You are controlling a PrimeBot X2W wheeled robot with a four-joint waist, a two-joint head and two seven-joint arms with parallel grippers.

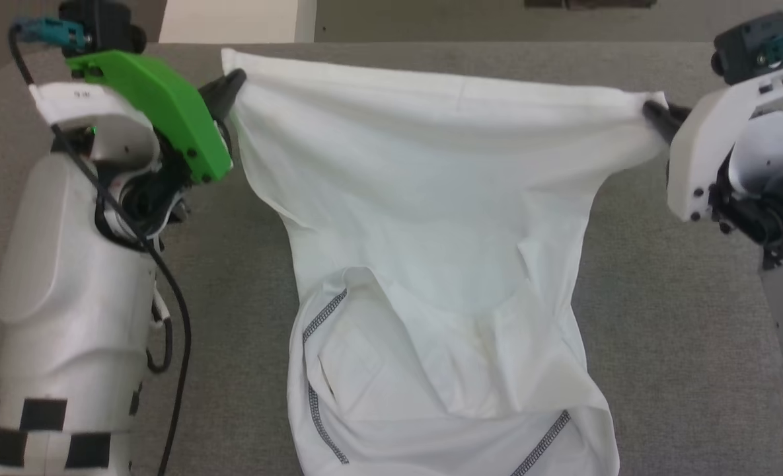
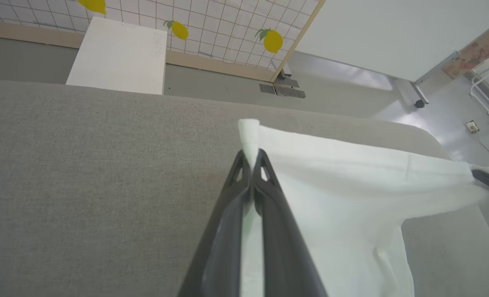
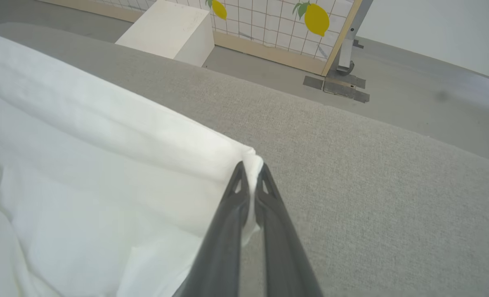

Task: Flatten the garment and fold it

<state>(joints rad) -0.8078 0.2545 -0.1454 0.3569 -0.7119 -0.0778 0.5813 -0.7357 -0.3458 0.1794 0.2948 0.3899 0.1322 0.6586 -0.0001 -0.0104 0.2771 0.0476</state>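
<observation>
The white soft-fabric T-shirt (image 1: 431,198) with grey-black stitched seams is spread between the two tools over the grey cloth-covered table (image 1: 662,297). Its far edge is pulled into a taut, nearly straight line. The rest sags toward the robot and appears to rest bunched on the table at the near side, with stitched seams and loose folds showing there.

The left tool (image 1: 236,82) has its dark fingers pressed together on one corner of the taut edge, with a small tuft of cloth poking past the tips (the left wrist view shows this plainly). The right tool (image 1: 649,111) pinches the opposite corner in the same way.

The T-shirt looks light and limp, with no stiffness of its own, so it will likely follow wherever its corners are led and drape or crease everywhere else. The thin cloth probably stretches a little and could slip from so narrow a pinch if the tools pull apart hard. The surest holds seem to be corners and hems, where the fabric is doubled and stitched. Flattening looks under way, and the crumpled near half is not yet smoothed.
</observation>
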